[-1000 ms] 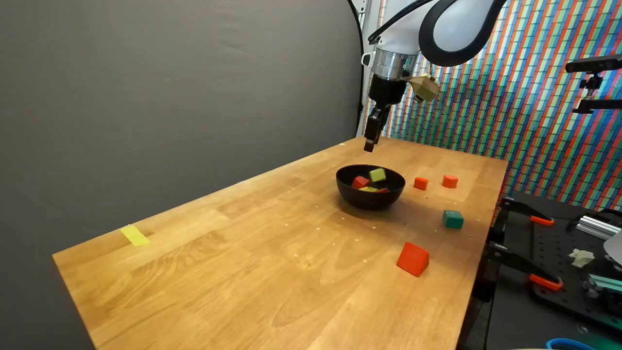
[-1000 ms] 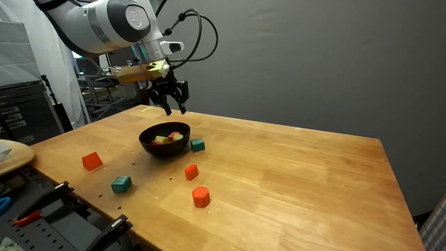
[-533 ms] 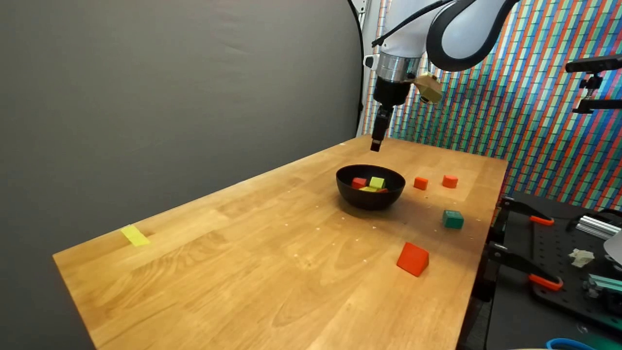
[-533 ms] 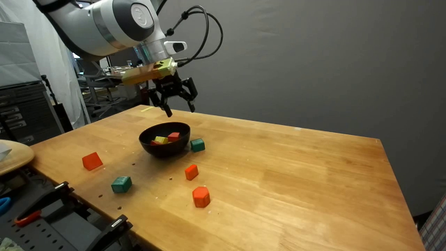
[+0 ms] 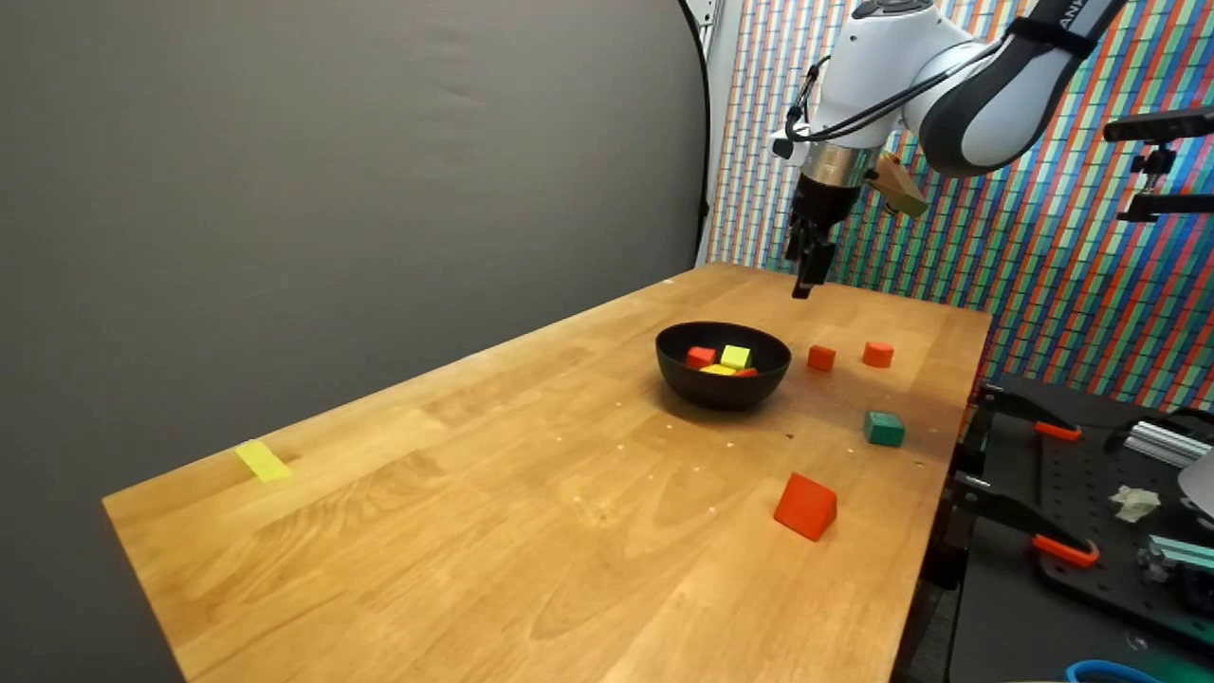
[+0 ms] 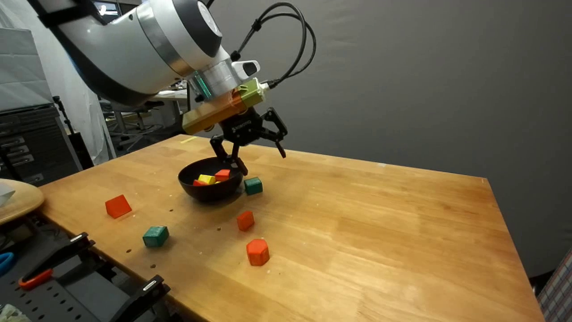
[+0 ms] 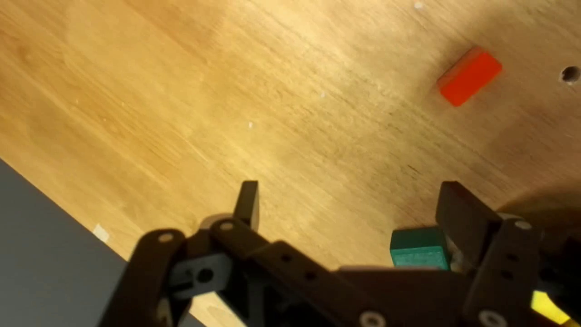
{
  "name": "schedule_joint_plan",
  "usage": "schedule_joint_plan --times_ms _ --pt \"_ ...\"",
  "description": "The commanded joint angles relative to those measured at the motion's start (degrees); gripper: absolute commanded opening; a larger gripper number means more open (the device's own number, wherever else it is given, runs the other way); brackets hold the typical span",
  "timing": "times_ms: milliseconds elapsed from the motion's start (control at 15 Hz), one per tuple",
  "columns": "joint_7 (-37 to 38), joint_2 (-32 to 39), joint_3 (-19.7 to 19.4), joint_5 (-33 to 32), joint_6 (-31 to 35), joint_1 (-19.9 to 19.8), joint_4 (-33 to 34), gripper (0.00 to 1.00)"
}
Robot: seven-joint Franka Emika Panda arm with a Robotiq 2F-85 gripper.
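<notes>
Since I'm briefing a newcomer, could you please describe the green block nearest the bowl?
On the wooden table, find the black bowl. Just right of it in an exterior view lies the green block. Colour separates it from the small orange block; nearness to the bowl, from the other green block.

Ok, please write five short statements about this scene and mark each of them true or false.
1. The black bowl contains yellow blocks. True.
2. The fingers are closed on a block. False: they stand open, holding nothing.
3. One green block lies near the bowl; another green block is farther away. True.
4. The bowl is upside down. False: it stands upright.
5. A yellow strip lies on the wooden table. True.
</notes>
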Motion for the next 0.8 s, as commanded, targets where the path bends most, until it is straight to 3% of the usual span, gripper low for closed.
schedule_joint_plan --times_ms 0,333,467,533,600,733 --pt "0.0 0.0 -0.1 -0.2 0.2 -0.1 -0.2 1.00" --pt "-12.1 5.4 3.3 7.5 8.9 -2.8 -2.1 1.00" --pt "-20.3 8.3 8.9 15.0 12.6 -7.3 -2.9 1.00" --pt "-24.6 9.9 14.4 19.1 13.3 -11.7 -2.8 1.00" --pt "-17.3 7.6 8.2 13.5 9.9 -5.9 -2.6 1.00" --pt "-21.8 10.0 12.8 17.4 11.4 -9.6 -2.6 1.00"
